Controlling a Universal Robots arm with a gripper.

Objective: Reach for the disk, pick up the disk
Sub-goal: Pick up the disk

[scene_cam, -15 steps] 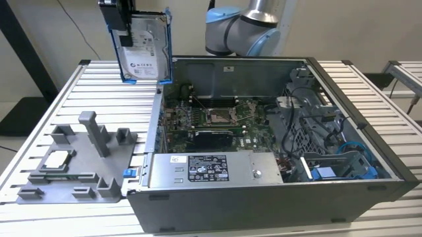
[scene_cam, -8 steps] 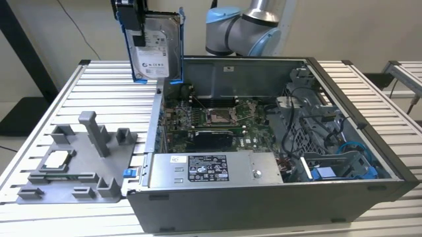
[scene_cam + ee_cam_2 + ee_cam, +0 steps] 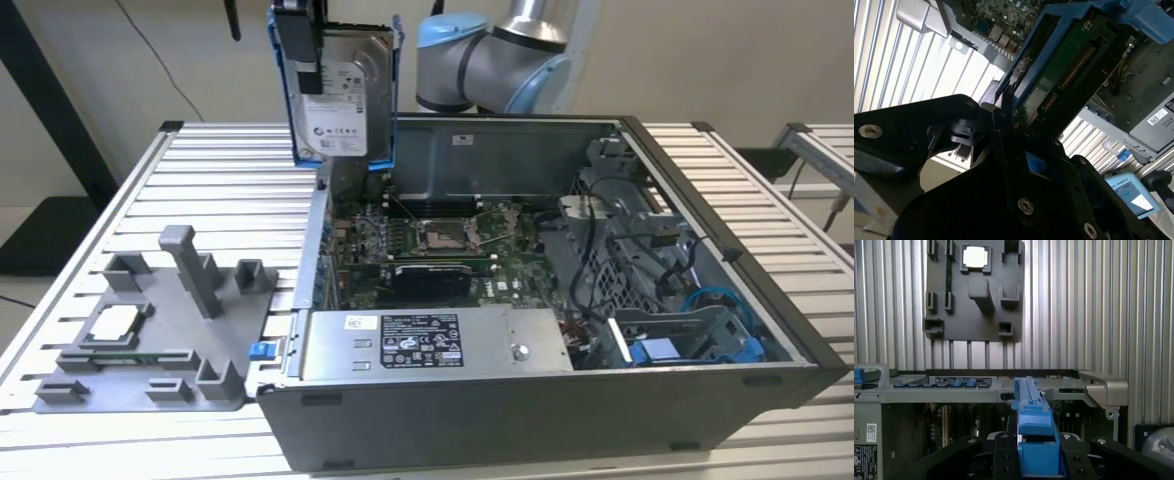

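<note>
While the disk (image 3: 342, 90) hangs upright in the air above the far corner of the open computer case (image 3: 534, 410), at the exterior view's left, its white label faces the camera and its blue carrier frame (image 3: 284, 100) runs down both long edges; it touches neither the case nor the slatted table (image 3: 200, 170); in the first wrist view the gripper (image 3: 1036, 452) is closed on the disk, its black fingers (image 3: 1004, 455) set on either side of the blue frame with the disk edge-on between them; in the second wrist view the disk's green circuit-board side slants away from the dark gripper body, though the exact contact there seems lost in shadow; inside the case lie the motherboard (image 3: 441, 240) and the long grey box (image 3: 427, 343) with its label; to the exterior view's left of the case a grey fixture plate (image 3: 147, 350) rests on the table, carrying a small square chip (image 3: 114, 320).
</note>
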